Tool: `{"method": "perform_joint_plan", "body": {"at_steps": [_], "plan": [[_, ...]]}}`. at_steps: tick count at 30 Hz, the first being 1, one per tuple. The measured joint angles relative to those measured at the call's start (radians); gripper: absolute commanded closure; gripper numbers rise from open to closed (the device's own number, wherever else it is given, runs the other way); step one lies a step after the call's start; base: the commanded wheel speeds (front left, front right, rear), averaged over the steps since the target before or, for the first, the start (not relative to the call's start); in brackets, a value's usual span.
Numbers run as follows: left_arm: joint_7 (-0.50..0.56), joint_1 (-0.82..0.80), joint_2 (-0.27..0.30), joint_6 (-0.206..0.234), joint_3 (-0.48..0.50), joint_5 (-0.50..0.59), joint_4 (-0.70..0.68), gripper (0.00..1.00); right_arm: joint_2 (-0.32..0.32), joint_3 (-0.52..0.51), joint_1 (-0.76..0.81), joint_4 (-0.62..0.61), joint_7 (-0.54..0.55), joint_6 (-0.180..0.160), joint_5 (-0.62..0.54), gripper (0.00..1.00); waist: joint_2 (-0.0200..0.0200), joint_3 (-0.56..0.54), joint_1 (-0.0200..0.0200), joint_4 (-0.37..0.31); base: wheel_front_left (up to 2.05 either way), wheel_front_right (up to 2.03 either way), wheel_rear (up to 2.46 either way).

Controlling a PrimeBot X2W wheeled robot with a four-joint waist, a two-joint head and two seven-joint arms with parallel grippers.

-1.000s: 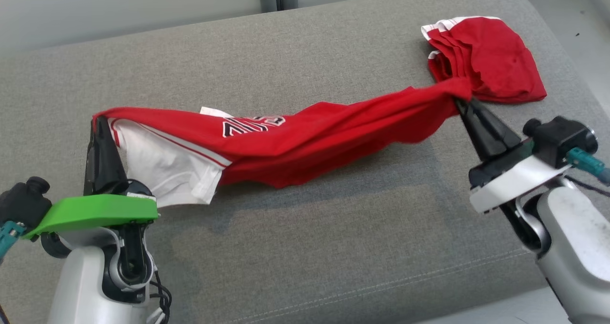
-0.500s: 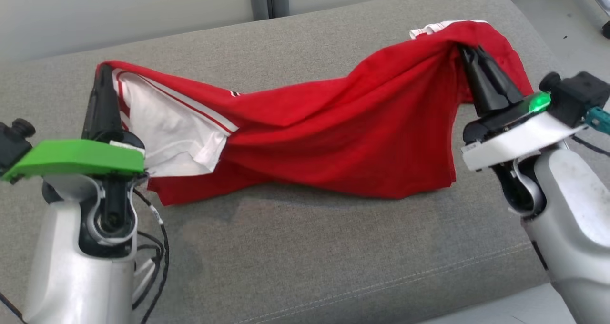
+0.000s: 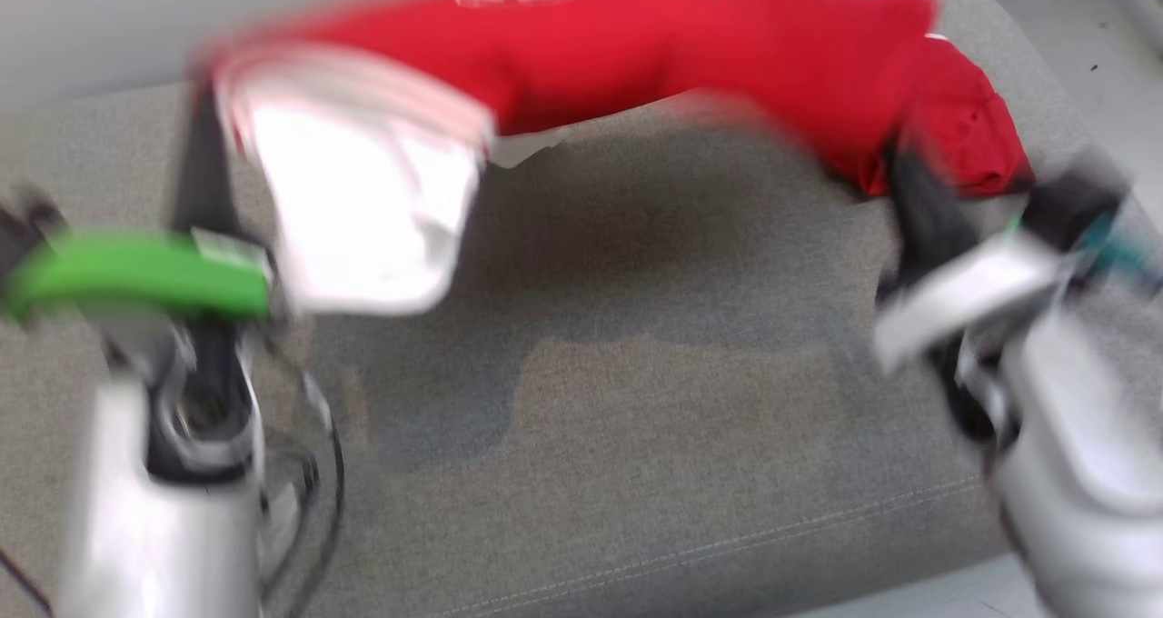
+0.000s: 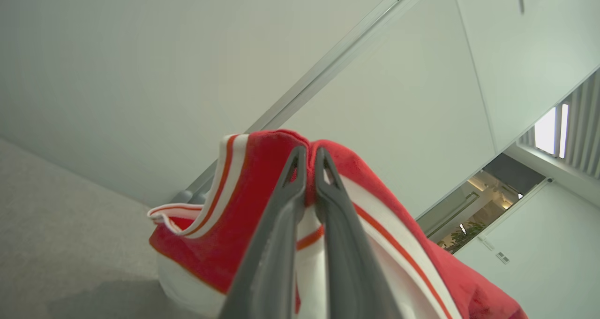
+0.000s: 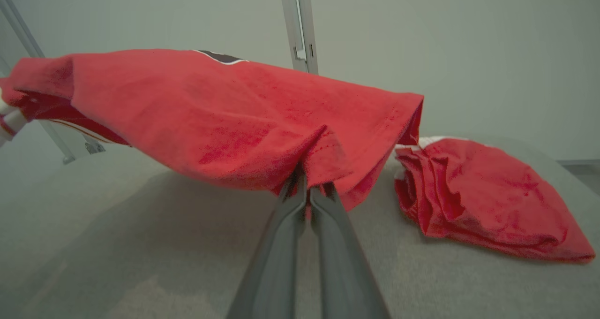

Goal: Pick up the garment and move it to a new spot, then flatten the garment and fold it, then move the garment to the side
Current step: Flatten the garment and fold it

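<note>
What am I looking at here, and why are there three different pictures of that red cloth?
It is a two-armed robot handling clothing. The wide, blurred picture comes from a camera on its head, looking down at a grey cushion. The other two come from cameras on its wrists, each looking along that arm's dark fingers. Both pairs of jaws, left and right, are shut on a red and white garment, holding it stretched between them above the cushion. A red bundle lies on the cushion at the robot's right; whether it belongs to the same garment I cannot tell.
</note>
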Motion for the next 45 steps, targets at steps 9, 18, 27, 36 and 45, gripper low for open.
{"method": "perform_joint_plan", "body": {"at_steps": [9, 18, 27, 36, 45], "plan": [[0.023, 0.379, 0.0, 0.01, -0.04, 0.002, 0.212, 1.0, 0.014, 0.079, 0.28, 0.237, 0.04, 0.003, 0.034, 1.0, 0.0, 0.049, 0.0, 0.006, 0.0, 0.0, 0.0], [-0.001, 0.339, 0.002, 0.01, -0.067, 0.018, 0.24, 1.0, 0.019, 0.108, 0.183, 0.286, 0.024, 0.009, 0.021, 1.0, -0.0001, 0.06, 0.0, 0.012, 0.0, 0.0, 0.0], [-0.031, 0.337, 0.018, 0.009, -0.092, 0.085, 0.262, 0.0, 0.011, 0.131, 0.21, 0.328, 0.014, 0.009, 0.02, 0.49, -0.0001, 0.045, 0.0, 0.013, 0.0, 0.0, 0.0], [-0.038, 0.416, 0.046, 0.008, -0.118, 0.119, 0.27, 0.0, 0.01, 0.113, 0.289, 0.352, 0.005, 0.009, 0.044, 0.0, 0.0, 0.022, 0.0, 0.026, 0.0, 0.0, 0.0], [0.014, 0.54, 0.057, -0.02, -0.21, 0.134, 0.205, 0.0, -0.01, 0.061, 0.315, 0.333, -0.003, 0.009, 0.057, 0.0, 0.0, -0.003, 0.0, 0.045, 0.0, 0.0, 0.0]]}}
